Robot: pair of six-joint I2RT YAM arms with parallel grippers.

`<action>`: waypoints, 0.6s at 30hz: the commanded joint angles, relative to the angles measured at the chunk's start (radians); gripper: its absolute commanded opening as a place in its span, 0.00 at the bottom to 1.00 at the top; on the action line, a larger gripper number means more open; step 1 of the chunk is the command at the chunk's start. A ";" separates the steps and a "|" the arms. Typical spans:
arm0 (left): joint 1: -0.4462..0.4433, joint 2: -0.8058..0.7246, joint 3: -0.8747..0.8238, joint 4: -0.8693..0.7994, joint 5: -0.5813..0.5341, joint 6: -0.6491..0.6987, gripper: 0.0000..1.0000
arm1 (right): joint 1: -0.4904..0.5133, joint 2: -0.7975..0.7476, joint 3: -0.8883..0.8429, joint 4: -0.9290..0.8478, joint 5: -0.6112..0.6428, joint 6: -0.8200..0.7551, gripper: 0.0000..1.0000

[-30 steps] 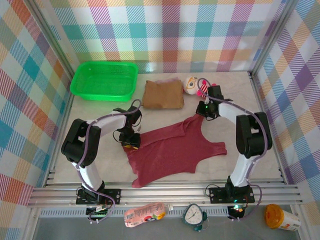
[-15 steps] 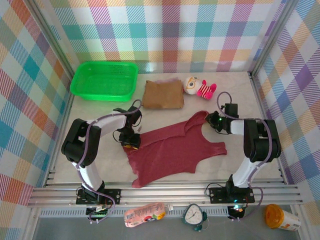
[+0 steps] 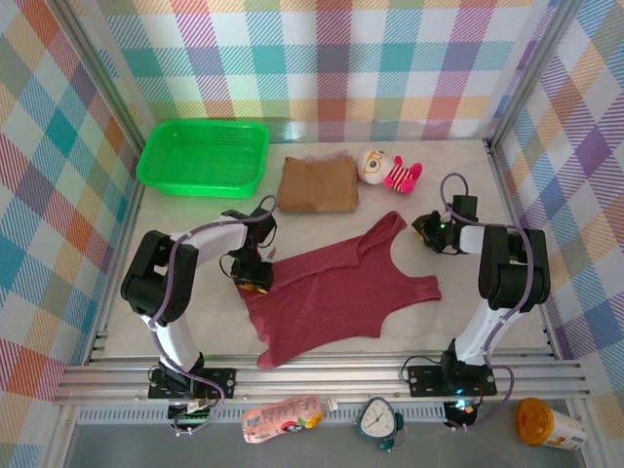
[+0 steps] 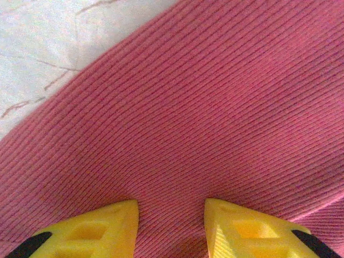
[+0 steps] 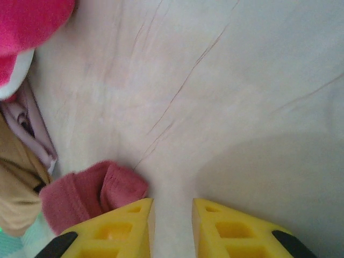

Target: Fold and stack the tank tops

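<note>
Now: maroon tank top (image 3: pixel 341 292) spread flat in the middle, a gripper at each end.
L gripper (image 3: pixel 253 278) fingers apart, tips over its left edge; R gripper (image 3: pixel 421 229) fingers slightly apart w/ nothing betw., just beside a strap. Folded tan tank top (image 3: pixel 318 185) lies behind.

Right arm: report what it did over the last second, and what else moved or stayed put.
The right gripper swung rightward, away from the plush, and opened. It let go of the strap of the maroon top, which now lies on the table beside its fingers. The left gripper stayed on the top's left edge. The tan top and basket did not move.
</note>
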 commanded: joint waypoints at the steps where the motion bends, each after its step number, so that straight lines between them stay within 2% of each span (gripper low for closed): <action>1: 0.004 0.029 0.008 -0.050 -0.025 0.018 0.38 | -0.010 0.031 0.042 -0.074 0.012 0.001 0.22; 3: 0.004 0.029 0.015 -0.051 -0.018 0.020 0.38 | -0.010 0.047 0.074 -0.094 -0.013 -0.039 0.21; 5: 0.004 0.029 0.025 -0.061 -0.018 0.023 0.38 | -0.006 0.022 0.064 -0.033 -0.034 -0.048 0.20; 8: 0.004 0.024 0.034 -0.070 -0.020 0.023 0.38 | 0.036 -0.021 0.088 -0.015 -0.070 -0.143 0.25; 12: 0.004 0.014 0.043 -0.078 -0.022 0.014 0.38 | 0.138 -0.090 0.133 -0.047 0.041 -0.281 0.27; 16: 0.004 0.013 0.052 -0.084 -0.012 0.008 0.38 | 0.237 -0.076 0.224 -0.116 0.088 -0.351 0.26; 18: 0.004 0.012 0.052 -0.084 -0.015 0.010 0.38 | 0.261 -0.050 0.237 -0.088 0.075 -0.321 0.26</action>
